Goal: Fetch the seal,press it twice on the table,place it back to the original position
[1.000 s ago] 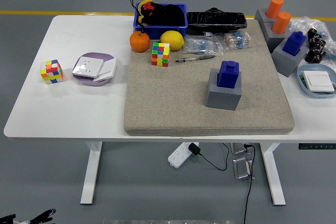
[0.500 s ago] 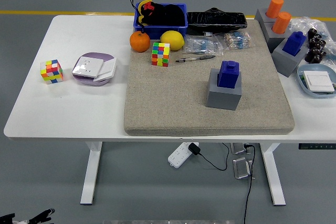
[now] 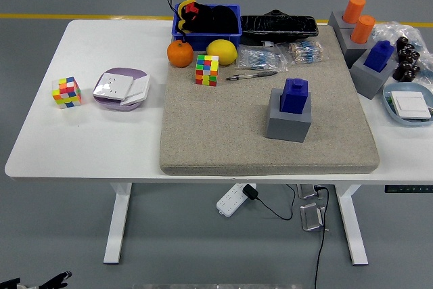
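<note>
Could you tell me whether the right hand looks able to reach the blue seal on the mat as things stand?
Probably yes: the blue seal stands upright in its grey holder, with open mat in front and to its right. The right hand is not in view yet.

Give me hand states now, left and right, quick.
Left hand: fingertips just in view at the bottom left; nothing of it over the table.
Right hand: not in view.
The blue seal sits untouched in its grey holder.

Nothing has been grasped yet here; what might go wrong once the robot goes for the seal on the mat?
The blue seal sits in a grey holder that looks loose on the beige mat, so a lift might drag the holder along. A second blue seal stands at the table's right, inviting a wrong pick. The pen lies nearby and might be nudged.
</note>
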Motion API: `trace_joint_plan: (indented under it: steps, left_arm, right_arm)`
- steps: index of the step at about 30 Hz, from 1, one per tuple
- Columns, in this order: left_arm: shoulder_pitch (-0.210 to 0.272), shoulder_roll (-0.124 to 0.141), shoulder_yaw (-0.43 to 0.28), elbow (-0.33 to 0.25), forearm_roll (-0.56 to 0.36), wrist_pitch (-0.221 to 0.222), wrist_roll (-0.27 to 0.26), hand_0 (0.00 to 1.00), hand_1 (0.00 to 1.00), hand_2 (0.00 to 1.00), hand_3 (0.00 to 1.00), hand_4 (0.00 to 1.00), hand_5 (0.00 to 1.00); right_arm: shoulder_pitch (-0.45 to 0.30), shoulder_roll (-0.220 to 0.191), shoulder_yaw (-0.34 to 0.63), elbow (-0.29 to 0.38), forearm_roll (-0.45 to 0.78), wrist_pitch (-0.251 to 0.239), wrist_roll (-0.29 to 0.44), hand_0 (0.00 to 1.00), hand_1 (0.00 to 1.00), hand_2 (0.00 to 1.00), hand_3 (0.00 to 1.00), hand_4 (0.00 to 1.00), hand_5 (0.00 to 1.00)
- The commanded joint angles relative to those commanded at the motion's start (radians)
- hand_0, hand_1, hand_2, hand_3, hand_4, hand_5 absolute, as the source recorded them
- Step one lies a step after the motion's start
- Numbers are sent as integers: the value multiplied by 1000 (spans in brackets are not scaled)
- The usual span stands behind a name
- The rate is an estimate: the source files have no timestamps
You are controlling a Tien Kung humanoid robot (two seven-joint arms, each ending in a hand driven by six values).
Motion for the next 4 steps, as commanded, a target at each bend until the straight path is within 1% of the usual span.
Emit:
trace_joint_plan:
  steps: [4]
  left_arm:
    - [-2, 1, 3, 0, -6, 0, -1, 812, 789, 765, 801, 688, 433]
  right_arm:
    - [2, 0, 0, 1, 0, 1, -1, 873, 836, 811, 791, 951, 317]
